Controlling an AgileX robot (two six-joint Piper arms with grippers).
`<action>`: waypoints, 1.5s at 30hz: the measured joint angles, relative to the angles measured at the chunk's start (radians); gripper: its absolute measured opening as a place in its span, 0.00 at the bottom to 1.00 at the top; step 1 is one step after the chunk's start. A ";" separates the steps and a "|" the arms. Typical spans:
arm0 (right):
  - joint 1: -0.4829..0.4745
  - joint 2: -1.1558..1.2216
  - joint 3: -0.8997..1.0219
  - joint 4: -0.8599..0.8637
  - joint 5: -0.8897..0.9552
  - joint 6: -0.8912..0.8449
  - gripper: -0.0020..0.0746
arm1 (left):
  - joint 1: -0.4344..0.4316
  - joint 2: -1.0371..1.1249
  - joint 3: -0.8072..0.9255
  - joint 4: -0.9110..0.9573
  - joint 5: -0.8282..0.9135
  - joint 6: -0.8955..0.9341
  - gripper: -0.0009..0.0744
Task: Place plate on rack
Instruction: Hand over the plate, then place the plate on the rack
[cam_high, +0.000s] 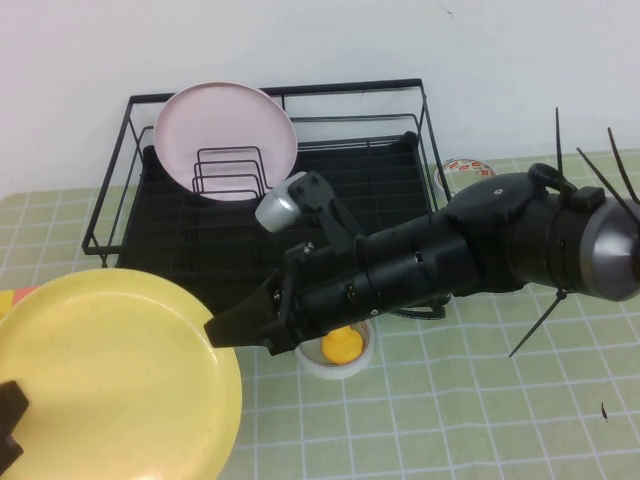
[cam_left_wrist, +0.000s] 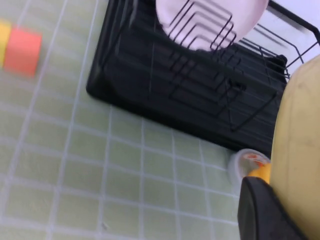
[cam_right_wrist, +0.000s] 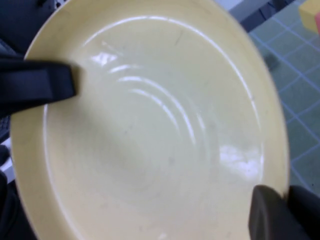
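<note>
Rack (cam_high: 140, 250): we see the black wire rack at the back of the green-checked table, against the white wall, its black tray base under the rails

Right arm: ours reaches from the right across the front of the rack toward the near left

Plate (cam_high: 110, 375): the yellow plate is at the near left, in front of the rack and outside it, held by both grippers at once

Pink plate (cam_high: 225, 130): it stands upright in the wire slots at the rack's back left

Right gripper (cam_high: 222, 328): its jaws are clamped on the plate's rim nearest the rack; in our right wrist view one finger (cam_right_wrist: 37, 85) lies across the plate's upper face

Left gripper (cam_high: 8, 420): at the plate's near left edge, closed on the rim, a black finger (cam_left_wrist: 265, 212) pressed against it

Small dish (cam_high: 340, 350): a white dish holding something yellow sits just in front of the rack, under the right arm
</note>
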 joint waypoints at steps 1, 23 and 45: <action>0.000 0.000 0.000 0.005 0.009 -0.019 0.09 | 0.000 0.000 0.000 0.000 -0.009 0.035 0.12; -0.204 -0.316 -0.213 -0.555 0.248 0.137 0.21 | -0.002 0.031 0.002 0.154 -0.565 0.755 0.12; -0.211 -0.410 -0.202 -1.375 0.419 0.503 0.03 | -0.002 0.902 -0.584 1.152 -0.879 0.313 0.12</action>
